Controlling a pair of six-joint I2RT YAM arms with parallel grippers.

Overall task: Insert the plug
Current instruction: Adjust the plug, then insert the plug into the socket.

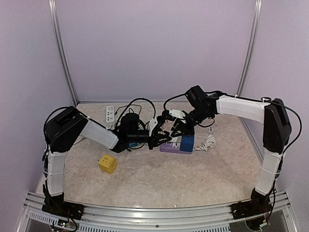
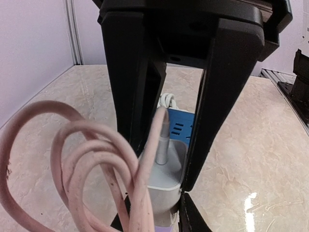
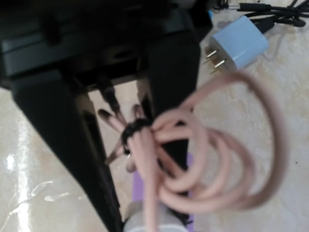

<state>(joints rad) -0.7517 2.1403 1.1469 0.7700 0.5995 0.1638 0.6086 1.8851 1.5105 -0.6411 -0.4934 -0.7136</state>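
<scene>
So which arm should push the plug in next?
Right arm: its jaws grip the white plug right by the blue power strip; the left arm is about to let go.

yellow cube socket (image 1: 107, 164) front left; white strip (image 1: 110, 113) at back; coiled white cord (image 1: 208, 141) right.

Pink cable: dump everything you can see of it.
The pink cable looks like soft rubbery cord, with small dark specks. It is coiled in several loose loops, cinched by a black tie. One end runs through a grey sleeve into a white charger block, which the left gripper clamps on both sides. The right gripper straddles the tied bundle; whether it grips is unclear.
</scene>
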